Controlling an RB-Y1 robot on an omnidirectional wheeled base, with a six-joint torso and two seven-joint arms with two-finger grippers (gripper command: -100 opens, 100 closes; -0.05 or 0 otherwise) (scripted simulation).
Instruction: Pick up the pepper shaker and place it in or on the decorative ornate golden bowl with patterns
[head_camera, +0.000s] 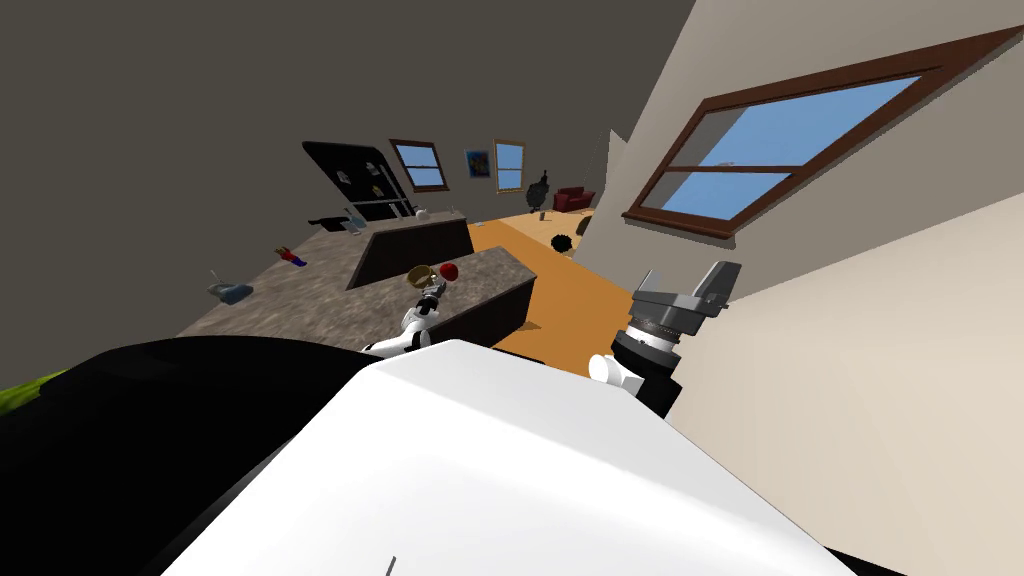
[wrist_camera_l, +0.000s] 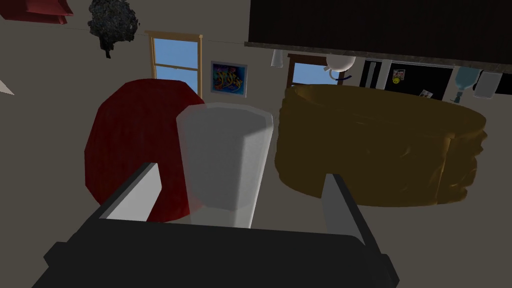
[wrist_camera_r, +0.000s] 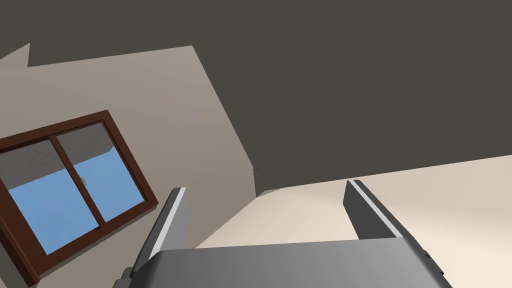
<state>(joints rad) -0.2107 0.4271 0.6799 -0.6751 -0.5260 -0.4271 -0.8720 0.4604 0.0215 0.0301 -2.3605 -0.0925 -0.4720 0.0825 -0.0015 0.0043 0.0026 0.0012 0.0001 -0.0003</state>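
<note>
Left wrist view: L end effector (wrist_camera_l: 240, 172) spread wide around shaker (wrist_camera_l: 225, 150), no contact; R end effector (wrist_camera_r: 265, 187) wide.

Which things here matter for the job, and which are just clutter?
For the job: grey shaker, between the fingers of the open left gripper; golden bowl beside it.

Lying about: red round thing on the shaker's other side; red-and-blue thing and blue-white thing on the counter; right gripper, open, idle.

Pepper shaker (wrist_camera_l: 225, 160) between bowl (wrist_camera_l: 380, 145) and ball (wrist_camera_l: 135, 145)
</note>
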